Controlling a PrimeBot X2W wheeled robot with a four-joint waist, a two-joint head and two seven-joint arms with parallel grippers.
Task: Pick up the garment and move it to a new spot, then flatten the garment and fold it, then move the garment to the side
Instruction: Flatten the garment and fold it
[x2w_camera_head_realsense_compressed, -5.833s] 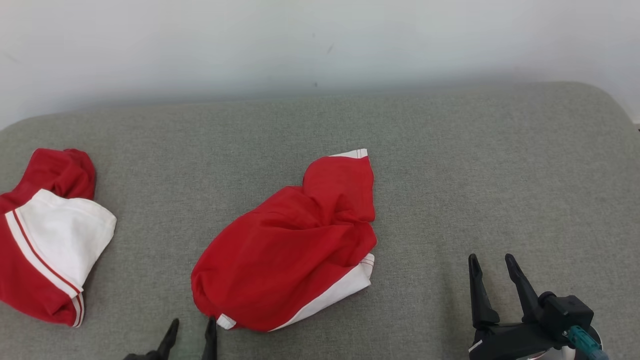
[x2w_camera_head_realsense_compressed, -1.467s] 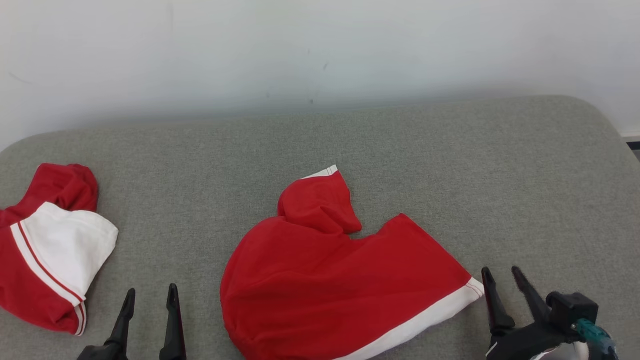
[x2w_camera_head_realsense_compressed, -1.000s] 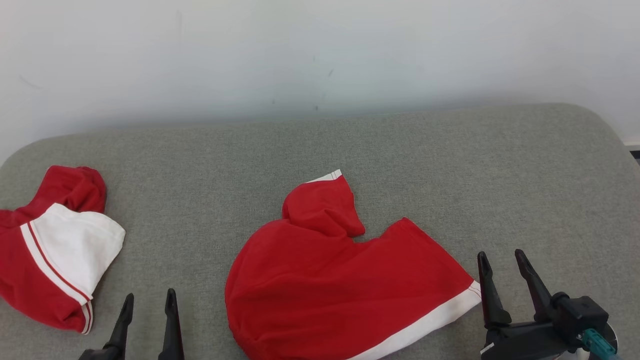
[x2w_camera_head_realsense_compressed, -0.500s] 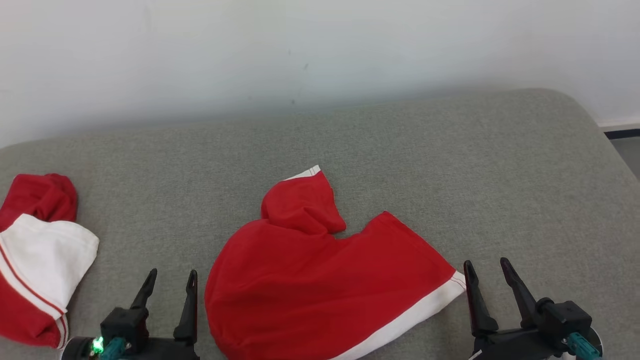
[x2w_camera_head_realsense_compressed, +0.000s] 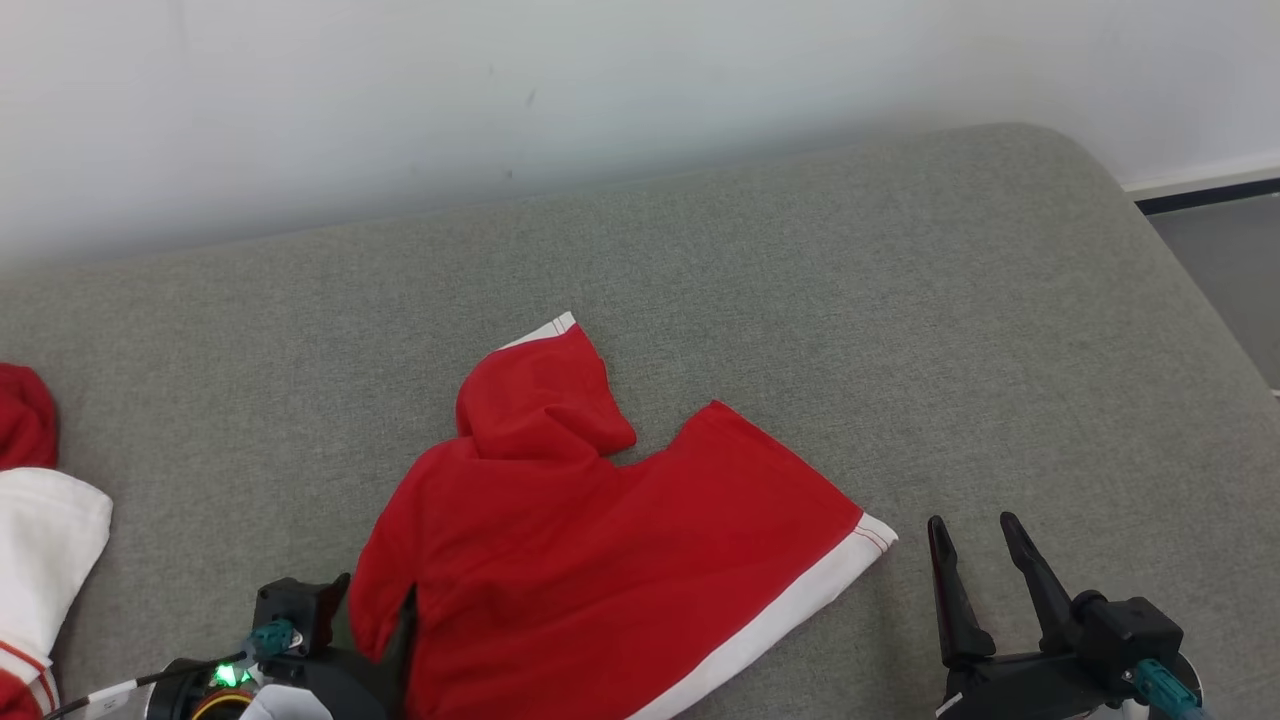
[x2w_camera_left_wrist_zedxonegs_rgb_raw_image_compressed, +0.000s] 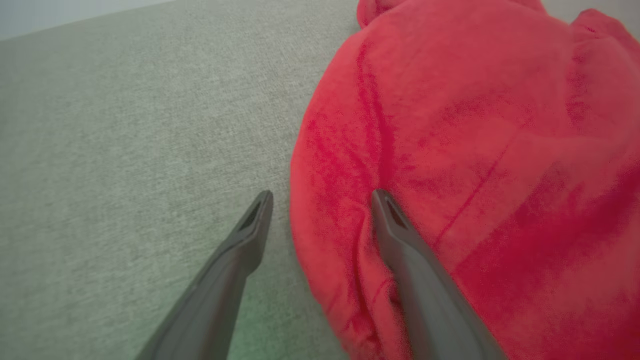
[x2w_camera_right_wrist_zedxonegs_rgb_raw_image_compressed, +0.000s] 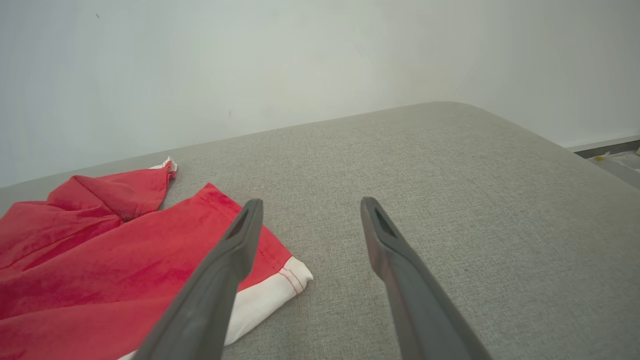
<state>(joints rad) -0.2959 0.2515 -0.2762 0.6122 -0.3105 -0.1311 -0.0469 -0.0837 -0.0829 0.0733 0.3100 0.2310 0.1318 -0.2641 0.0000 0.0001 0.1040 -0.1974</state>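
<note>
Left pincer (x2w_camera_left_wrist_zedxonegs_rgb_raw_image_compressed: 321, 195) stands wide open w/ nothing gripped. It straddles the left edge of the red garment (x2w_camera_head_realsense_compressed: 600, 540): one finger (x2w_camera_left_wrist_zedxonegs_rgb_raw_image_compressed: 400, 250) is over the red cloth, the other (x2w_camera_left_wrist_zedxonegs_rgb_raw_image_compressed: 240, 255) over bare grey cover. Can't tell whether that finger presses the cloth or only hovers. In the head view a flap of that edge stands up a little beside the pincer's body at lower left.

Right pincer (x2w_camera_head_realsense_compressed: 972, 525) is also wide open and empty, low over the bench (x2w_camera_head_realsense_compressed: 900, 300), just right of the garment's white-banded hem corner and apart from it.

The garment lies at the middle-front of the bench, mostly spread out. The part toward the wall is folded over itself w/ white trim at its tip, and a white band runs along the lower-right hem.

Far left, well apart, a second red-and-white garment (x2w_camera_head_realsense_compressed: 40, 540) lies crumpled, cut off by the frame edge. Behind the bench is a white wall (x2w_camera_head_realsense_compressed: 600, 80) — at right, a bit of grey floor (x2w_camera_head_realsense_compressed: 1240, 270).
</note>
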